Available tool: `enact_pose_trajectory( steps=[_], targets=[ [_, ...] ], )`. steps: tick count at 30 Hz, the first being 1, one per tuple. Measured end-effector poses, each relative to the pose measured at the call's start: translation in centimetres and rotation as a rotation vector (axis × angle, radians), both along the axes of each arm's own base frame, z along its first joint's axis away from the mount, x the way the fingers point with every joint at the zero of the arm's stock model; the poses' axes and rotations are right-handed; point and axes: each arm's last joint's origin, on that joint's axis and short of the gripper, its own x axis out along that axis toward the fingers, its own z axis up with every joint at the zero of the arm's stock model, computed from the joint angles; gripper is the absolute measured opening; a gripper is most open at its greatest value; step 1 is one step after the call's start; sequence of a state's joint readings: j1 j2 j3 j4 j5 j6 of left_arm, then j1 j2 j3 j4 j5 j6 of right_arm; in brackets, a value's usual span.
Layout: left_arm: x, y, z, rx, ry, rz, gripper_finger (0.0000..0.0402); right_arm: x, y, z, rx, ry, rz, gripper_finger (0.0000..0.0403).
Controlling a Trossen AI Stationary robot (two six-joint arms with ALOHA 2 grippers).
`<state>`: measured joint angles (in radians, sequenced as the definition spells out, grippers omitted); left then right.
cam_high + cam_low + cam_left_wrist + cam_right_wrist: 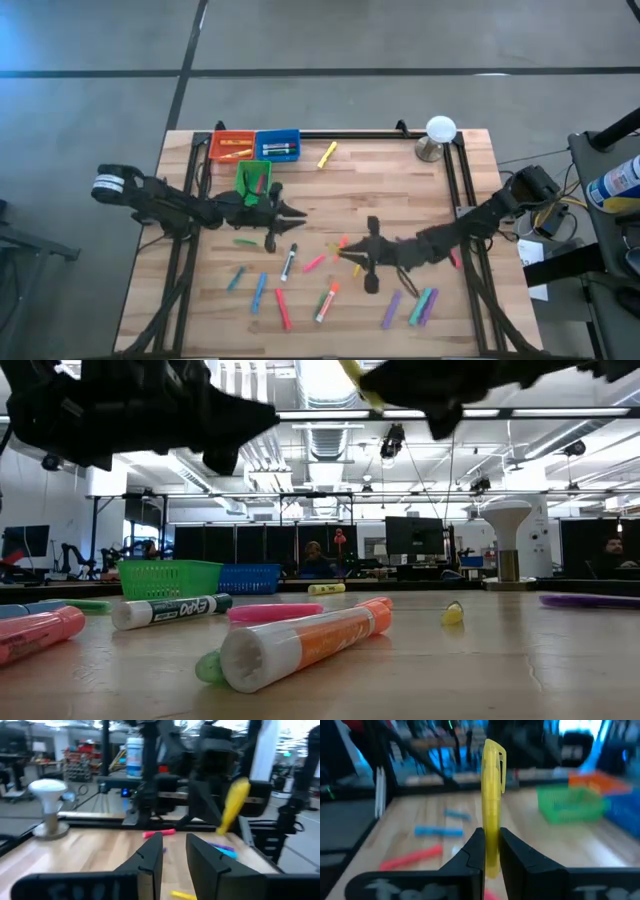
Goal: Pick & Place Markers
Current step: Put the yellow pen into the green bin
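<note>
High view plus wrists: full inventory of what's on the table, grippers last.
Bins: three, orange, blue, green, far-left part of the table; markers lie in all three.
Yellow markers on table: two, one lying right of the blue bin, the other under the right gripper.
Loose markers: over a dozen, pink, blue, green, purple, orange, white-barrelled, scattered on the near half.
Lamp-like white dome on a stand: one, far-right corner.
Table: one, light wood.
Left gripper: open, empty, hanging right of the green bin.
Right gripper: shut on a yellow marker, over the table's middle.
</note>
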<state>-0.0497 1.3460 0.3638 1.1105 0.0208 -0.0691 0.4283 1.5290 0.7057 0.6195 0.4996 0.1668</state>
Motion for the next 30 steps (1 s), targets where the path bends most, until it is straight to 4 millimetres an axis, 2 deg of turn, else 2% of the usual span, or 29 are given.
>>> enact_pose_trajectory(
  steps=[5, 9, 24, 30],
  targets=[
    [0.9, -1.5, 1.0, 0.033, -0.032, -0.054, 0.008, 1.8, -2.0, 0.1, -0.037, -0.077, 0.032, 0.003],
    [1.6, -2.0, 1.7, 0.038, -0.058, -0.071, 0.008, 2.8, -2.9, 0.0, -0.04, -0.104, 0.047, 0.003],
    [4.1, -2.7, 1.9, 0.047, -0.06, -0.113, 0.008, 3.2, -3.4, 0.1, -0.046, -0.109, 0.068, 0.0036],
    [4.1, -2.8, 1.7, 0.053, -0.052, -0.131, 0.008, 3.1, -3.4, 0.2, -0.051, -0.116, 0.067, 0.0037]
  ],
)
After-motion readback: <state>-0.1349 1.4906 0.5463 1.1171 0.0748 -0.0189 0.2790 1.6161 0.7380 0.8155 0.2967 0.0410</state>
